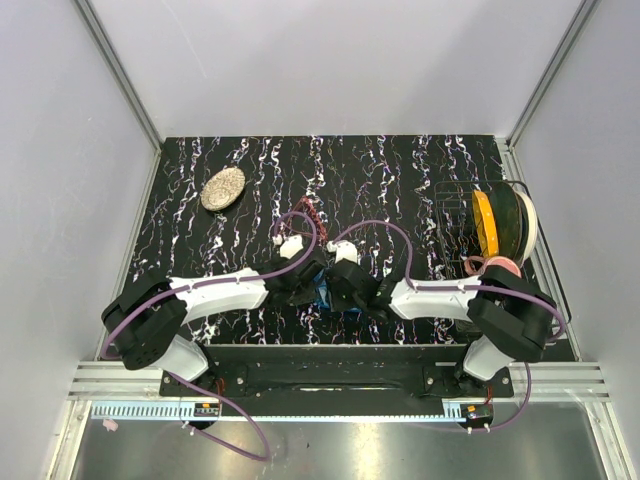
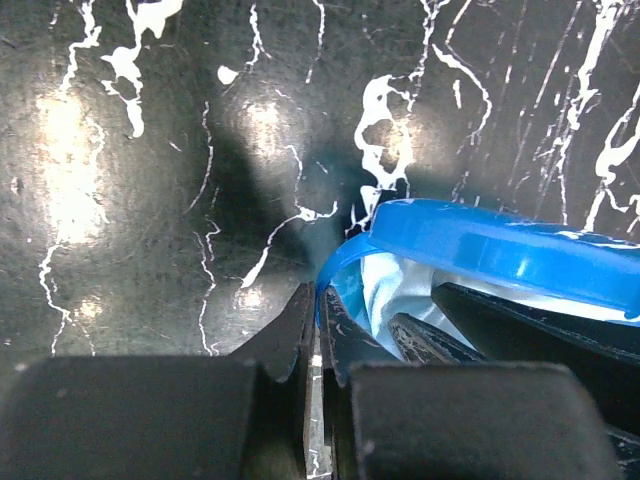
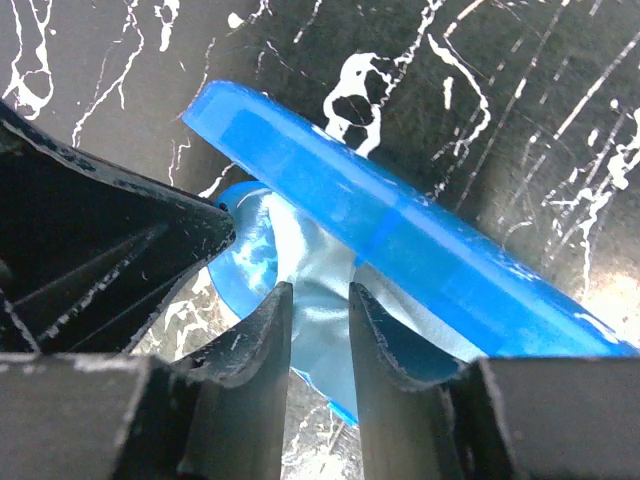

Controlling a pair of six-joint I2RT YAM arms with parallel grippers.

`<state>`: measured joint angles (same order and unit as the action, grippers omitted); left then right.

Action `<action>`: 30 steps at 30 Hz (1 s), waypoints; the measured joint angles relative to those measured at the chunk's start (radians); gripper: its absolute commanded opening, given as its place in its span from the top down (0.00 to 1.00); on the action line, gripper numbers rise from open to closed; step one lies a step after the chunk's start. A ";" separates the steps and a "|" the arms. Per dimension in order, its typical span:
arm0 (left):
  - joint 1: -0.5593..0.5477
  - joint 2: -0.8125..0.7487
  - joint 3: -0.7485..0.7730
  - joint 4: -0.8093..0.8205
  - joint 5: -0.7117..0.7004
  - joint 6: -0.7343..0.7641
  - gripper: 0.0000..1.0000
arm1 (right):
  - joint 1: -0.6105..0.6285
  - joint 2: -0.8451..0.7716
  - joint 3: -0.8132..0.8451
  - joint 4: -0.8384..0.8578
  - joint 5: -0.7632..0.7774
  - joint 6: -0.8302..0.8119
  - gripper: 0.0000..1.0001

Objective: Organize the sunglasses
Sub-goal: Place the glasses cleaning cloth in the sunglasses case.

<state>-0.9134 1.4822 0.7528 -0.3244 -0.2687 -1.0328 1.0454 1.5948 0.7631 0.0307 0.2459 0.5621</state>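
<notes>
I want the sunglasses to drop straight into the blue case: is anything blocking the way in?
Yes. The light blue cloth lies bunched inside the open case, with the right gripper open over it. The left gripper pinches the case's rim. The sunglasses lie on the table beyond both arms.

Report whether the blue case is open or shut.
Open. The case has its lid lifted off the base, and pale cloth shows in the gap in both wrist views.
</notes>
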 measured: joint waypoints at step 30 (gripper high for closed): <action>-0.004 0.011 0.024 0.002 0.003 -0.013 0.96 | 0.001 -0.299 -0.162 -0.082 0.104 0.082 0.77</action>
<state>-0.9173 1.4933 0.7765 -0.3222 -0.2661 -1.0458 1.0462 1.2957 0.6010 -0.0513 0.3496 0.6441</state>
